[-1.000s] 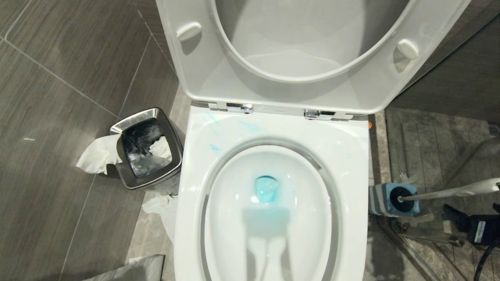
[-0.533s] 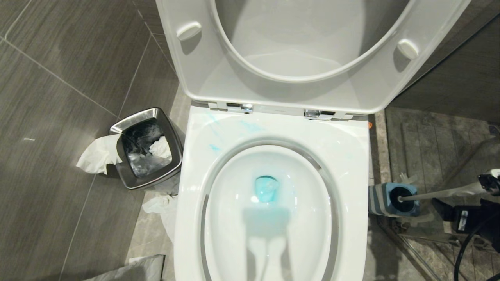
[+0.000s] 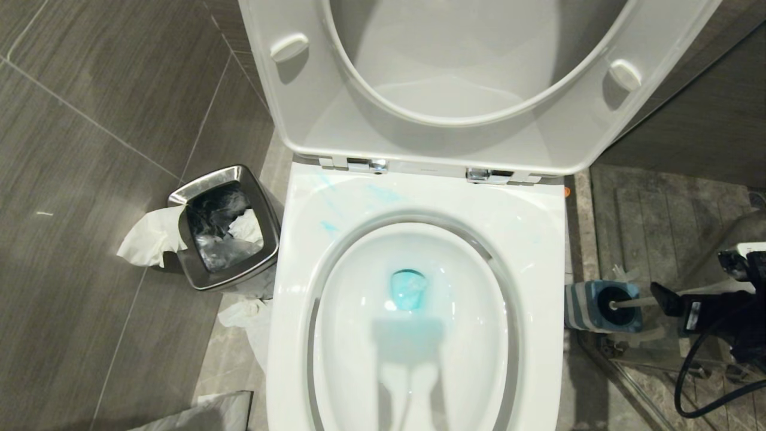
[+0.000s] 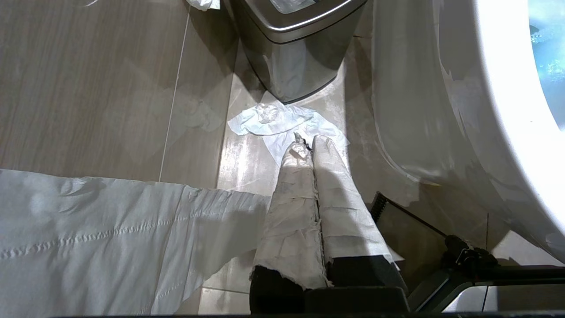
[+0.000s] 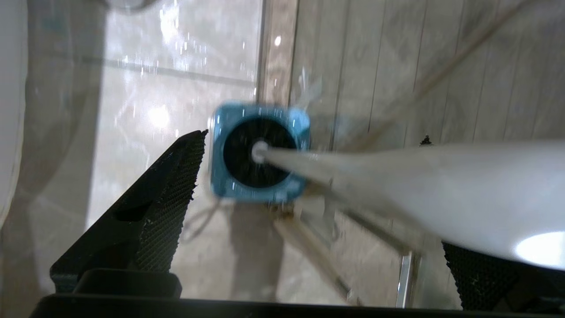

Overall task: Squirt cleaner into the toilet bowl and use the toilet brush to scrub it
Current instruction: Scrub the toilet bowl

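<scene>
**A:** While the left gripper (image 4: 309, 145) hangs pressed shut and empty above the crumpled tissue (image 4: 276, 121) on the floor, what is the right one doing?

**B:** It has pushed in from the edge of the head view over the last second. The right gripper (image 3: 688, 302) now sits at the upper part of the toilet brush (image 3: 628, 302) handle, jaws spread wide, one finger (image 5: 145, 212) on either side of the white shaft. A second ago the handle stood clear; now the black body covers its top.

**A:** Is it gripping yet?

**B:** No, I'd judge not. The wrist view shows a clear gap on the near finger's side; the other side is mostly hidden behind the handle, so contact there is hard to rule out.

**A:** And the brush itself?

**B:** Its black head sits down in the blue holder (image 3: 601, 306), just beside the toilet on the robot's right, unmoved.

**A:** Then the cleaner step?

**B:** Looks done. Blue liquid pools at the bottom of the toilet bowl (image 3: 413, 335), with streaks on the rim near the hinges. The bottle is not in view.

**A:** Beyond that?

**B:** The steel bin (image 3: 224, 230) stands on the left, and the seat (image 3: 479, 137) is raised at the back. Closing and lifting come next.
</scene>
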{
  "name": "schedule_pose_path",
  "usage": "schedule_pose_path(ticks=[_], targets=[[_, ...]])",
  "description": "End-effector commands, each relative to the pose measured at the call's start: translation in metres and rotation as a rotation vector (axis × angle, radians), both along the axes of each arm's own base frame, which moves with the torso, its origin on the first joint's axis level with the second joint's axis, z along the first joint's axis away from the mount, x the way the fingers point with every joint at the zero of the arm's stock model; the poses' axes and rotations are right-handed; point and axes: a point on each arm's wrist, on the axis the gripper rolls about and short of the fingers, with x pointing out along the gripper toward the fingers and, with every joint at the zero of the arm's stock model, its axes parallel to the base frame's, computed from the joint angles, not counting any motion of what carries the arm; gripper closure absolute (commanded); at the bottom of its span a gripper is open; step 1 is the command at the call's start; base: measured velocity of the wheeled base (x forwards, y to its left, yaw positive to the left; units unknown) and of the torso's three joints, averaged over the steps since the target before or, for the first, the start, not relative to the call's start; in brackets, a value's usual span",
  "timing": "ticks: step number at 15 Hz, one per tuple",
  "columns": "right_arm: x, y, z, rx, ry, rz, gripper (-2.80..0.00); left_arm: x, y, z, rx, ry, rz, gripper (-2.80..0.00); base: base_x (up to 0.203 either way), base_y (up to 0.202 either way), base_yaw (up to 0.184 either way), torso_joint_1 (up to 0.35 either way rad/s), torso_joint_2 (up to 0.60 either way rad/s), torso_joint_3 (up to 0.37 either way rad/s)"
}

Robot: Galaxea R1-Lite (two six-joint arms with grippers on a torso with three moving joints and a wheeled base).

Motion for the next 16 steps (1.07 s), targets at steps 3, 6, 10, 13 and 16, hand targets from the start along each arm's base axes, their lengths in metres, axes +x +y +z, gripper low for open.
schedule_pose_path(ticks=[3, 6, 10, 13, 16], targets=[[0.005, -0.001, 0.001, -0.017, -0.038, 0.006, -2.80, 0.000, 0.000, 0.000, 0.000, 0.001, -0.001, 0.00, 0.000, 0.000, 0.000, 0.000, 0.00, 0.000], [0.006, -0.001, 0.000, -0.015, -0.030, 0.006, -2.80, 0.000, 0.000, 0.000, 0.000, 0.001, 0.000, 0.00, 0.000, 0.000, 0.000, 0.000, 0.00, 0.000], [0.008, -0.002, -0.005, -0.008, -0.013, 0.006, -2.80, 0.000, 0.000, 0.000, 0.000, 0.001, -0.001, 0.00, 0.000, 0.000, 0.000, 0.000, 0.00, 0.000], [0.011, -0.002, -0.010, -0.003, 0.007, 0.006, -2.80, 0.000, 0.000, 0.000, 0.000, 0.001, 0.001, 0.00, 0.000, 0.000, 0.000, 0.000, 0.00, 0.000], [0.022, -0.005, -0.009, -0.007, -0.008, 0.005, -2.80, 0.000, 0.000, 0.000, 0.000, 0.001, -0.001, 0.00, 0.000, 0.000, 0.000, 0.000, 0.00, 0.000]])
